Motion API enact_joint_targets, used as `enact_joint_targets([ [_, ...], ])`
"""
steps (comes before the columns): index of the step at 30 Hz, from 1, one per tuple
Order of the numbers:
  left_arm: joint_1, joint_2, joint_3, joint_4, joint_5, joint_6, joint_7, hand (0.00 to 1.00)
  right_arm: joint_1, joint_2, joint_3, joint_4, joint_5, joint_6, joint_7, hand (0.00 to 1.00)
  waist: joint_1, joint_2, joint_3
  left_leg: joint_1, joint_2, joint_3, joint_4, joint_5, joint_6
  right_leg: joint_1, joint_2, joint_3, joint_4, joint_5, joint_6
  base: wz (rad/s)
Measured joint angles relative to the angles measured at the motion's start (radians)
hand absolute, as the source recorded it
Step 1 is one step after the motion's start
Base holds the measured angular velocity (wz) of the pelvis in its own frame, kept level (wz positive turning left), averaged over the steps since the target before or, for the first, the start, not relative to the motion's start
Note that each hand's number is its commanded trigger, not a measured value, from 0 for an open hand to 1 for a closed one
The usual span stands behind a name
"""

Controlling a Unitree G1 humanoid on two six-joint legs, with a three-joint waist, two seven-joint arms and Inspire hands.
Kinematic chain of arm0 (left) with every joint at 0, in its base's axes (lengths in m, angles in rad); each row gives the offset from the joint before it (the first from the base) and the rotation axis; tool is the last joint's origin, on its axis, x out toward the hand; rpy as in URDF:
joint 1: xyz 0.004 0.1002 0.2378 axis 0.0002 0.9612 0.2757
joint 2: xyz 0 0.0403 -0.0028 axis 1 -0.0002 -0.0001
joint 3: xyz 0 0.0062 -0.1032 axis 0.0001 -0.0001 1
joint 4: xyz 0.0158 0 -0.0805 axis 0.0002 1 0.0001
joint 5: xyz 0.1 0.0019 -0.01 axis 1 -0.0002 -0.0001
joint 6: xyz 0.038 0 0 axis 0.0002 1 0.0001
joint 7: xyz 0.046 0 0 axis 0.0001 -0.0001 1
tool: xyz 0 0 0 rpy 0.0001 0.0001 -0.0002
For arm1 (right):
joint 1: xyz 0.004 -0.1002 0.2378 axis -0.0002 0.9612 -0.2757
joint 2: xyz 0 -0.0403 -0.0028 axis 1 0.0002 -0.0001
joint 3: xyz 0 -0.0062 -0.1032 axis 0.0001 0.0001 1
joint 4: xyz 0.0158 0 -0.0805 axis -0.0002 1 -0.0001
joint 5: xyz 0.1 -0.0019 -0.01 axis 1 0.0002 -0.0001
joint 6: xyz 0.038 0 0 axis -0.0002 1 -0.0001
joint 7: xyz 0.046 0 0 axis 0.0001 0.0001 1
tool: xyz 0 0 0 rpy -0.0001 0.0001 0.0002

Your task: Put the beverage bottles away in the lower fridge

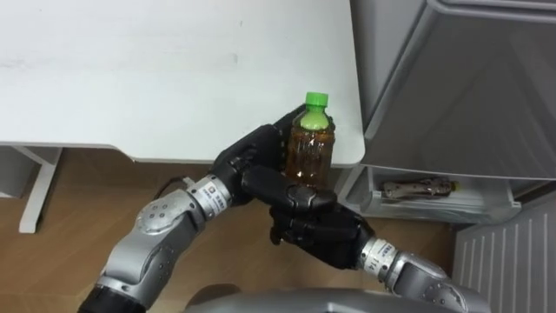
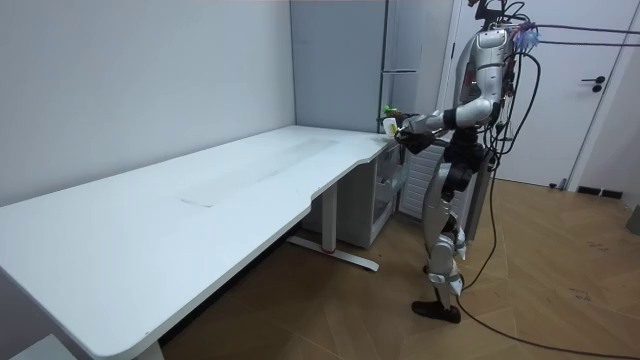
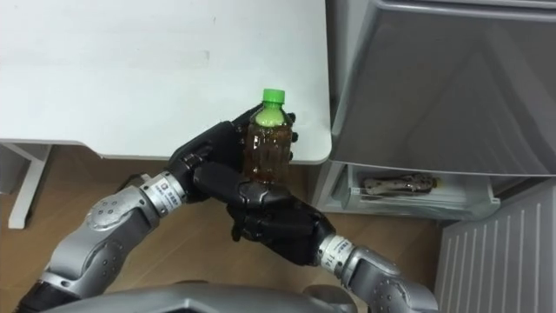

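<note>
Bottle (image 1: 310,152) of brown drink is what I pick out first in the left eye view. It stands upright with its green cap (image 1: 316,98) on top and its long axis vertical, over the near right corner of the white counter (image 1: 156,69). My left hand (image 1: 248,161) comes in from the lower left and is curled round the bottle's side. My right hand (image 1: 317,230) sits just beneath the base. I cannot tell whether it grips the bottle or merely props it. The fridge (image 1: 460,87) lies to the right of the bottle, its grey body close beside the counter edge. Below it a pale tray (image 1: 486,204) holds a drink bottle lying on its side, and a ribbed white panel (image 1: 508,261) shows at the lower right.

In the room view I stand upright at the far end of the counter with both arms forward at its corner. The tall grey fridge is just beyond, on the room view's left of my body.

In the right eye view the left hand's fingers (image 3: 228,139) reach behind the bottle, but they are opening to let go. The coming move looks like a carry to the right and downward. The counter corner and the tray with the lying bottle stand nearest that path. I cannot tell whether the lower door is open.
</note>
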Motion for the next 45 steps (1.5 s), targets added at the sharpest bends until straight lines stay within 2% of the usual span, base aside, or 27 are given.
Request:
enact_joint_targets([
  [4, 0.000, 0.005, -0.001, -0.027, 0.001, -0.001, 0.001, 0.00, 0.008, -0.008, 0.000, 0.001, 0.008, -0.023, 0.008, 1.00, 0.000, 0.007, -0.0045, 0.002, 0.000, 0.001, -0.001, 0.000, 0.000, 0.002, 0.000, 0.000, -0.001, 0.000, 0.000, 0.00],
  [9, -0.001, 0.020, 0.029, -0.151, -0.008, -0.008, 0.003, 0.00, 0.033, -0.012, 0.000, 0.009, 0.035, -0.029, 0.008, 1.00, -0.001, 0.010, -0.0060, 0.012, 0.000, 0.004, -0.001, 0.000, 0.000, 0.010, 0.000, 0.005, -0.001, 0.000, 0.000, -0.01],
  [11, -0.001, 0.024, 0.037, -0.188, -0.037, -0.018, 0.003, 0.00, 0.036, -0.013, 0.000, 0.009, 0.039, -0.038, 0.010, 1.00, -0.002, 0.009, -0.0031, 0.020, 0.001, 0.006, -0.002, 0.000, 0.000, 0.021, 0.000, 0.005, -0.004, 0.000, 0.000, -0.02],
  [16, -0.005, 0.025, 0.039, -0.270, -0.041, -0.062, 0.004, 0.00, 0.036, -0.013, 0.000, 0.042, 0.039, -0.058, 0.008, 1.00, -0.002, 0.011, -0.0018, 0.018, 0.003, 0.006, -0.001, 0.000, 0.000, 0.024, 0.003, 0.005, -0.009, 0.007, -0.001, 0.00],
  [22, -0.006, 0.023, 0.062, -0.319, -0.098, -0.095, 0.006, 0.00, 0.045, -0.011, -0.003, 0.043, 0.041, -0.067, 0.007, 1.00, 0.001, 0.025, 0.0051, 0.026, 0.004, 0.005, -0.004, -0.001, 0.000, 0.028, 0.004, 0.004, -0.010, 0.008, 0.000, 0.00],
  [25, -0.006, 0.021, 0.116, -0.368, -0.124, -0.103, 0.008, 0.00, 0.058, -0.007, -0.012, 0.046, 0.040, -0.072, 0.007, 1.00, 0.003, 0.031, 0.0073, 0.036, 0.004, 0.007, -0.007, -0.001, 0.000, 0.037, 0.004, 0.004, -0.016, 0.008, 0.000, 0.00],
  [30, -0.007, -0.012, 0.218, -0.429, -0.126, -0.156, 0.053, 0.00, 0.070, -0.006, -0.055, 0.062, 0.037, -0.074, 0.007, 1.00, 0.013, 0.033, 0.0063, 0.039, 0.004, 0.008, -0.007, -0.001, 0.000, 0.041, 0.004, 0.004, -0.019, 0.008, 0.000, 0.00],
  [34, -0.007, -0.012, 0.261, -0.452, -0.126, -0.165, 0.109, 0.00, 0.102, -0.005, -0.098, 0.062, 0.031, -0.093, 0.007, 1.00, 0.029, 0.036, 0.0067, 0.062, 0.004, 0.007, -0.016, -0.002, -0.001, 0.070, 0.007, 0.005, -0.034, 0.009, 0.002, 0.00],
  [36, -0.007, -0.012, 0.326, -0.485, -0.121, -0.180, 0.154, 0.00, 0.130, 0.004, -0.134, 0.062, 0.022, -0.105, 0.007, 1.00, 0.036, 0.046, 0.0001, 0.074, 0.003, 0.007, -0.027, -0.003, -0.002, 0.080, 0.007, 0.004, -0.034, 0.009, 0.002, 0.00],
  [38, -0.007, -0.012, 0.401, -0.519, -0.102, -0.202, 0.198, 0.00, 0.148, 0.015, -0.164, 0.065, -0.020, -0.112, 0.009, 1.00, 0.045, 0.053, -0.0030, 0.089, 0.003, 0.011, -0.038, -0.002, -0.002, 0.084, 0.007, 0.006, -0.034, 0.009, 0.002, -0.09],
  [40, -0.007, -0.012, 0.473, -0.545, -0.095, -0.232, 0.251, 0.00, 0.174, 0.015, -0.193, 0.066, -0.045, -0.113, 0.009, 1.00, 0.068, 0.059, -0.0013, 0.108, 0.003, 0.019, -0.048, -0.002, -0.002, 0.097, 0.008, 0.015, -0.037, 0.008, 0.004, -0.14],
  [41, -0.005, -0.012, 0.527, -0.558, -0.093, -0.252, 0.292, 0.00, 0.196, 0.015, -0.216, 0.064, -0.058, -0.116, 0.009, 1.00, 0.082, 0.061, -0.0003, 0.120, 0.001, 0.021, -0.057, -0.002, -0.002, 0.108, 0.007, 0.015, -0.044, 0.008, 0.004, 0.00],
  [42, 0.002, -0.012, 0.595, -0.563, -0.069, -0.279, 0.337, 0.00, 0.220, 0.020, -0.241, 0.063, -0.085, -0.122, 0.008, 1.00, 0.093, 0.066, -0.0047, 0.125, 0.000, 0.020, -0.059, -0.002, -0.002, 0.115, 0.007, 0.013, -0.049, 0.007, 0.006, 0.00],
  [43, 0.005, -0.012, 0.630, -0.563, -0.053, -0.292, 0.367, 0.00, 0.230, 0.023, -0.255, 0.063, -0.099, -0.126, 0.007, 1.00, 0.101, 0.069, -0.0057, 0.127, 0.000, 0.020, -0.060, -0.002, -0.002, 0.120, 0.007, 0.013, -0.051, 0.007, 0.006, 0.00],
  [44, 0.010, -0.013, 0.695, -0.563, -0.017, -0.308, 0.435, 0.00, 0.249, 0.033, -0.290, 0.059, -0.134, -0.131, 0.005, 1.00, 0.117, 0.071, -0.0022, 0.134, -0.001, 0.020, -0.062, -0.002, -0.002, 0.124, 0.007, 0.013, -0.053, 0.007, 0.006, 0.00],
  [45, 0.032, -0.014, 0.759, -0.563, 0.023, -0.331, 0.505, 0.00, 0.268, 0.035, -0.315, 0.052, -0.159, -0.137, 0.000, 1.00, 0.129, 0.075, -0.0030, 0.141, -0.002, 0.020, -0.064, -0.002, -0.002, 0.125, 0.007, 0.014, -0.054, 0.006, 0.008, 0.00],
])
